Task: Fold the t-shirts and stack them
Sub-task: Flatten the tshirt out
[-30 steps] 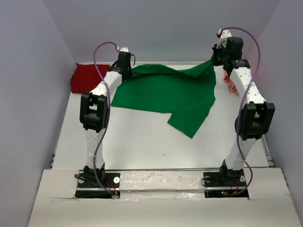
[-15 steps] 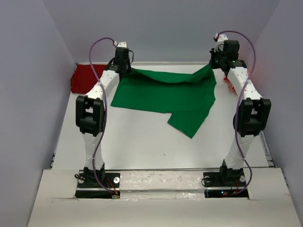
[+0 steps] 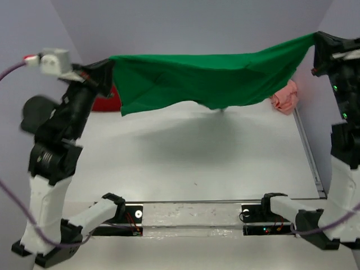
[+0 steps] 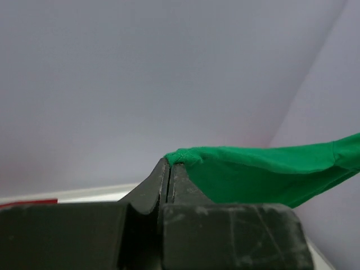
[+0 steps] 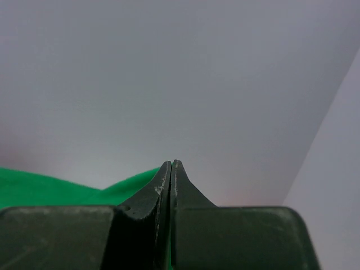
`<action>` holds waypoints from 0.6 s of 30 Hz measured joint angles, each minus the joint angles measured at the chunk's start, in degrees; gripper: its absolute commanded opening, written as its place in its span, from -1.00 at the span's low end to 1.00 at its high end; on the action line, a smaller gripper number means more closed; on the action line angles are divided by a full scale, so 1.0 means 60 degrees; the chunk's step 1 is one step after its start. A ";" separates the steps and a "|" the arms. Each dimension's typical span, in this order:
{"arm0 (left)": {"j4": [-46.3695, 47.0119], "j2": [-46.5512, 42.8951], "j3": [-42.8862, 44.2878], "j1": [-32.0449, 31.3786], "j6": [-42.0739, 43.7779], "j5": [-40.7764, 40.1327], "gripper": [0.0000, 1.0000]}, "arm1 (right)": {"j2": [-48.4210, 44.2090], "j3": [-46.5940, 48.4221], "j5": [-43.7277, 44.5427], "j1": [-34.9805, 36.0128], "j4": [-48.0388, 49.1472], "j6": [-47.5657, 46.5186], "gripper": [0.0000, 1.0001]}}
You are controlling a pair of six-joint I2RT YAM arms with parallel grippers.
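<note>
The green t-shirt (image 3: 208, 79) hangs stretched in the air above the table, held by two top corners. My left gripper (image 3: 111, 66) is shut on its left corner; in the left wrist view the cloth (image 4: 253, 174) bunches at the closed fingertips (image 4: 170, 164). My right gripper (image 3: 315, 40) is shut on the right corner, and green cloth (image 5: 45, 188) trails left from its closed tips (image 5: 171, 163). The dark red t-shirt (image 3: 104, 103) lies at the back left, partly hidden by the left arm and the green shirt. The salmon pink t-shirt (image 3: 285, 95) lies crumpled at the back right.
The white table (image 3: 197, 152) lies below the hanging shirt, with its shadow across the middle. Grey walls close in the back and both sides. Both arm bases sit on the rail at the near edge (image 3: 191, 216).
Both arms have swung up and toward the camera, lifting the green t-shirt off the table and stretching it wide in the air. Both grippers have stayed shut on its corners.
</note>
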 measured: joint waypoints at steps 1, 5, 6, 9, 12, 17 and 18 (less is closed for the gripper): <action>0.0011 -0.0616 -0.0124 0.0004 0.0073 0.0273 -1.00 | -0.0466 0.0175 -0.0117 0.0000 0.0022 0.0080 -1.00; 0.0007 -0.2987 -0.0423 0.0011 0.0331 0.1202 -0.98 | -0.1876 0.0637 -0.0918 0.0000 0.0117 0.0455 -1.00; 0.0047 -0.3330 -0.0466 0.0011 0.0382 0.1428 -0.97 | -0.2240 0.0721 -0.1198 0.0000 0.0120 0.0634 -1.00; -0.0076 -0.4237 -0.0590 0.0011 0.0459 0.2153 -0.96 | -0.2838 0.0838 -0.1770 0.0000 0.0076 0.1042 -1.00; -0.0299 -0.4543 -0.0645 0.0011 0.0455 0.2645 -0.95 | -0.3129 0.1107 -0.2280 0.0000 -0.0237 0.1421 -1.00; -0.0831 -0.4605 -0.1082 0.0011 0.0364 0.3104 -0.95 | -0.3144 0.1887 -0.2805 0.0000 -0.0922 0.1825 -1.00; -0.0984 -0.4605 -0.1191 0.0011 0.0353 0.3100 -0.95 | -0.3144 0.1953 -0.2834 0.0000 -0.0965 0.1858 -1.00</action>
